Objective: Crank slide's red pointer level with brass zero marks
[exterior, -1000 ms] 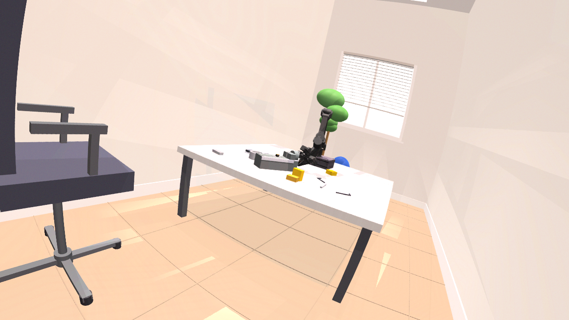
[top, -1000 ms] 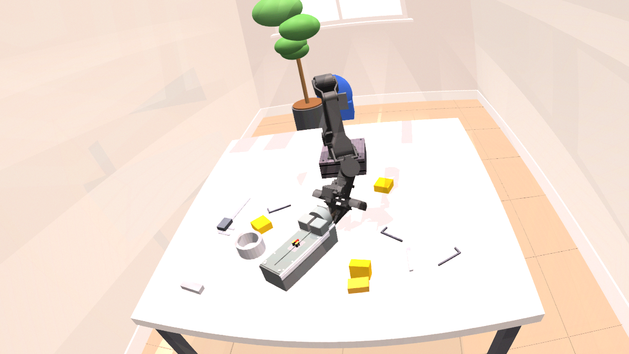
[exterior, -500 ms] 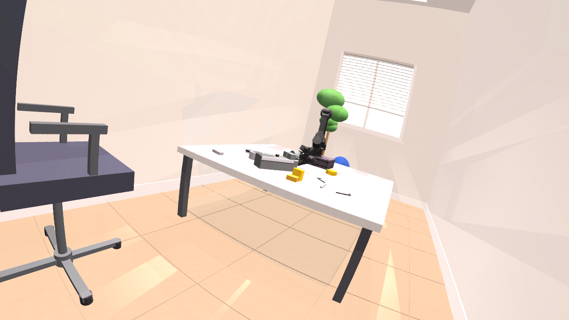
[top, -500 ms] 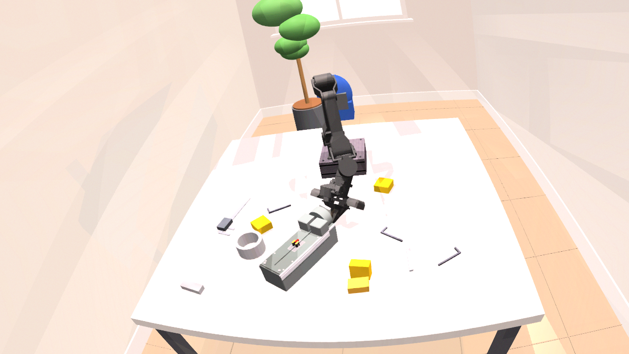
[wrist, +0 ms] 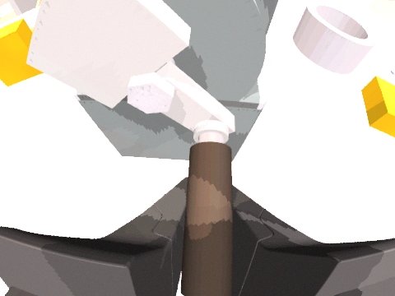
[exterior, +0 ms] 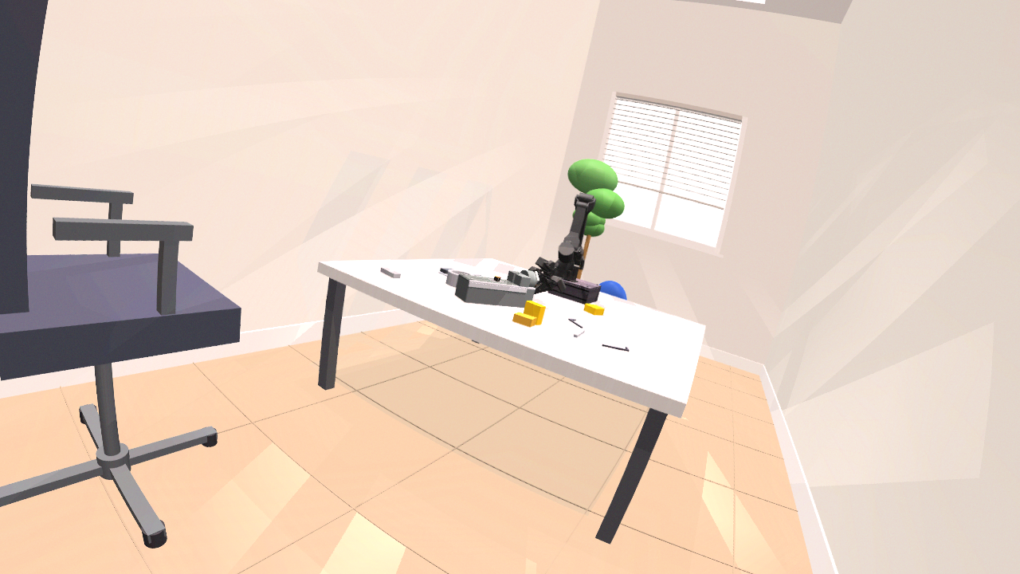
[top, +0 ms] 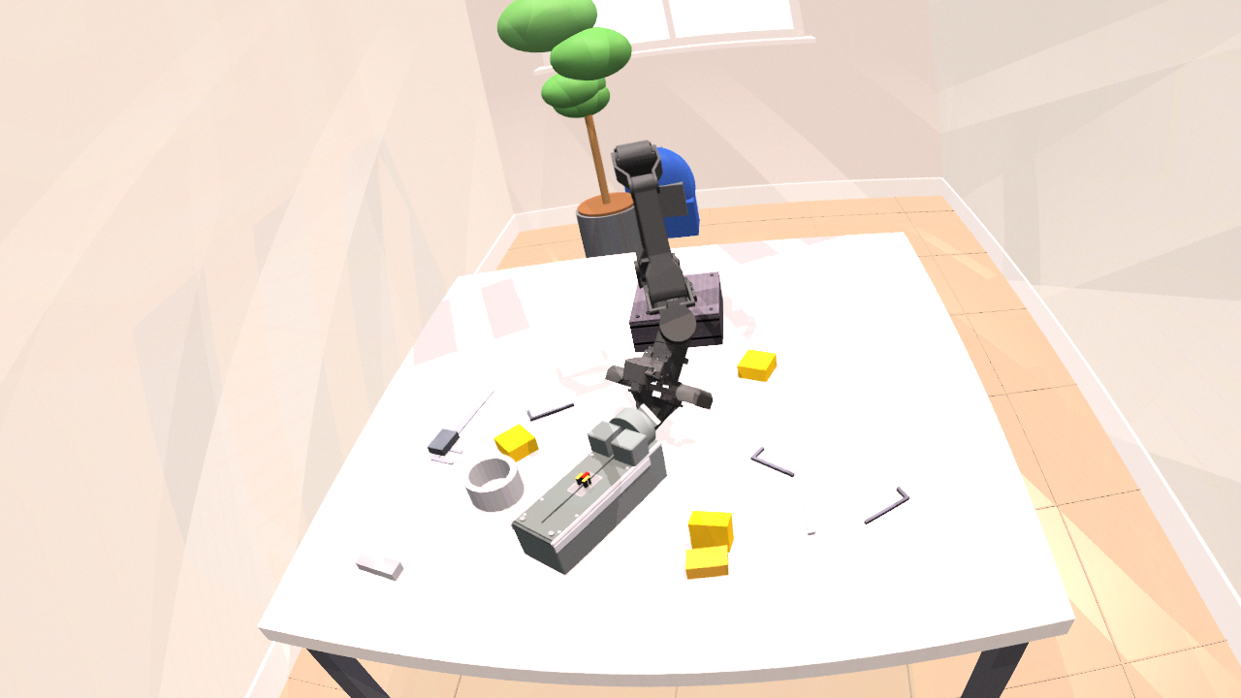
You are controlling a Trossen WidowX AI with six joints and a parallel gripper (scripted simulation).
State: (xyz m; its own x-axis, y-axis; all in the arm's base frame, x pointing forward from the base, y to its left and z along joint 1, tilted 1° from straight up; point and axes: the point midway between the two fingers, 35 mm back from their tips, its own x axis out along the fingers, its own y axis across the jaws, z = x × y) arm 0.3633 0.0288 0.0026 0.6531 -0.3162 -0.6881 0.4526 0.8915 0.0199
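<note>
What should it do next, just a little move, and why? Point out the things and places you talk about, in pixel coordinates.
Probably turn the crank (wrist: 193,96) slightly while watching the red pointer (top: 584,476): the gripper (wrist: 204,186) is shut on the brown handle (wrist: 211,185), and I can't tell whether the pointer is level yet.

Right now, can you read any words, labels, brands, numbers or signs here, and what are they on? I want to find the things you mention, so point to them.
None: no readable text in any view.
The grey machine (top: 555,512) (exterior: 492,293): the marks near its red pointer (top: 584,476) are too small to make out in the top view.
</note>
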